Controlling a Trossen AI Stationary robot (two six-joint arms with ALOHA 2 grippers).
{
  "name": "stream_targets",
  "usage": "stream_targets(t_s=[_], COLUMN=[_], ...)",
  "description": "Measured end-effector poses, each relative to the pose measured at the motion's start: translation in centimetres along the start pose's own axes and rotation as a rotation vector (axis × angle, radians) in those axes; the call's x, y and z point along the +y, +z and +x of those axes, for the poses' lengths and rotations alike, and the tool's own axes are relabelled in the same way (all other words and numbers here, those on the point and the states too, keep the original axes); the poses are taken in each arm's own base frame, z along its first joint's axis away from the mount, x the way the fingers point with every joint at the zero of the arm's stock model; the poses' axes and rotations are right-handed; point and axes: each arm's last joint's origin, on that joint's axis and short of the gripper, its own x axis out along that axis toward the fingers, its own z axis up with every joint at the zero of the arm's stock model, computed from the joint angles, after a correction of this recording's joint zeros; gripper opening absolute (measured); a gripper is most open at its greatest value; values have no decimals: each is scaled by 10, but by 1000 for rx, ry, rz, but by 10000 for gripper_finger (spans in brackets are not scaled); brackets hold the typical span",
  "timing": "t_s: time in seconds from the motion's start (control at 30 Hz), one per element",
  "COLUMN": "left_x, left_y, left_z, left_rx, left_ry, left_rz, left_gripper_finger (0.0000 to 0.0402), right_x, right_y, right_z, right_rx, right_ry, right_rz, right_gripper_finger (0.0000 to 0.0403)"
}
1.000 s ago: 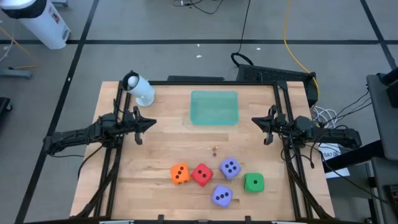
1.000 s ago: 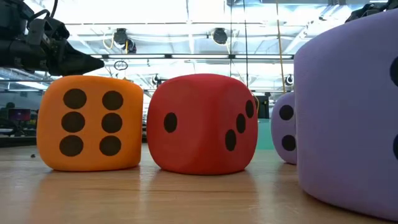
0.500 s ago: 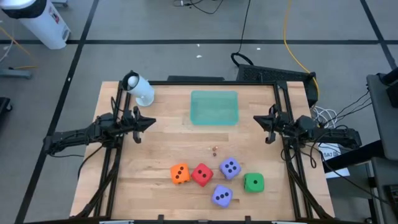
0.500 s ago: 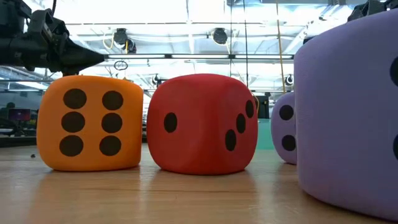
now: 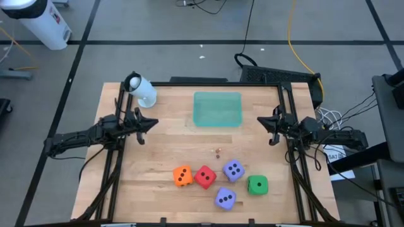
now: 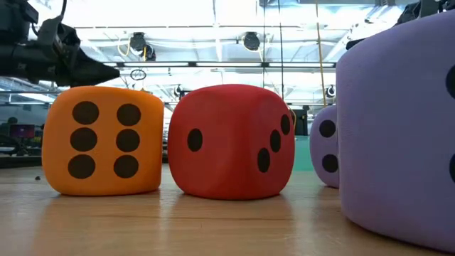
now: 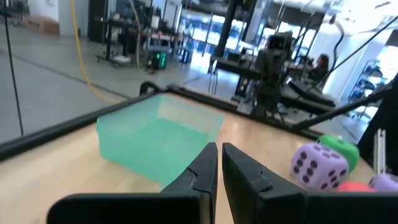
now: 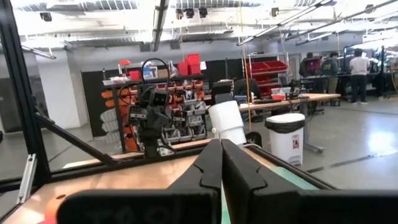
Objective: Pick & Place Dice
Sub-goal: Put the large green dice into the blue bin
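Five dice lie clustered at the table's near edge: orange die (image 5: 182, 176), red die (image 5: 205, 177), two purple dice (image 5: 233, 169) (image 5: 225, 198), green die (image 5: 257, 185). Left gripper (image 5: 153, 123) and right gripper (image 5: 260, 122) hover far apart at the sides, fingers pressed together, empty. Green tray (image 5: 217, 108) sits farther back.

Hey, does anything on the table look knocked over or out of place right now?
Nothing looks knocked over: a white cup stands upright near the table's far left corner, but a tiny speck sits on the wood between the green tray and the dice.
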Motion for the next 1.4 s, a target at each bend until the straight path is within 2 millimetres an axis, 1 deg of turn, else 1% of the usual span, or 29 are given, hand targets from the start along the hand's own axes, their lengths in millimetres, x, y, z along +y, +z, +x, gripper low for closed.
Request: stream_targets(t_s=[0.07, 0.17, 0.3, 0.4, 0.5, 0.53, 0.63, 0.77, 0.87, 1.03, 1.1, 1.13, 1.23, 1.33, 1.4], left_x=[0, 0, 0, 0, 0, 0, 1, 3, 5, 3, 2, 0, -3, -4, -5], left_y=[0, 0, 0, 2, 3, 3, 3, 3, 3, 2, 7, 13, 31, 37, 39], left_z=[0, 0, 0, 0, 0, 0, 0, 0, -1, -1, -2, -3, -8, -11, -12], left_rx=[2, 1, 4, -20, -34, -36, -37, -50, -55, -25, -19, -32, -54, -9, -6], left_ry=[2, 8, -5, 13, 24, 31, 57, 127, 172, 131, 107, 99, 100, 111, 112], left_rz=[14, 60, 87, 91, 90, 90, 102, 93, 81, 97, 122, 132, 138, 135, 133], left_gripper_finger=[26, 6, 10, 5, 6, 9, 17, 13, 5, 10, 14, 15, 10, 4, 8], right_x=[0, 0, 0, -1, 2, 3, 9, 17, 26, 44, 51, 55, 68, 84, 94], right_y=[-1, -3, -6, -13, -19, -16, 6, 28, 55, 91, 101, 107, 116, 119, 120], right_z=[1, 2, 4, 7, 12, 15, 28, 45, 59, 80, 85, 87, 95, 105, 111], right_rx=[11, 27, 57, 132, 227, 257, 287, 421, 478, 657, 766, 819, 989, 1131, 1210], right_ry=[-1, -4, -21, -71, -74, -85, -110, -144, -145, -135, -137, -139, -120, -110, -115], right_rz=[18, 19, 56, 47, 25, 15, -13, -67, -55, -32, -50, -57, -87, -118, -132], right_gripper_finger=[0, 0, 0, 0, 0, 0, 0, 2, 13, 22, 20, 19, 18, 18, 19])
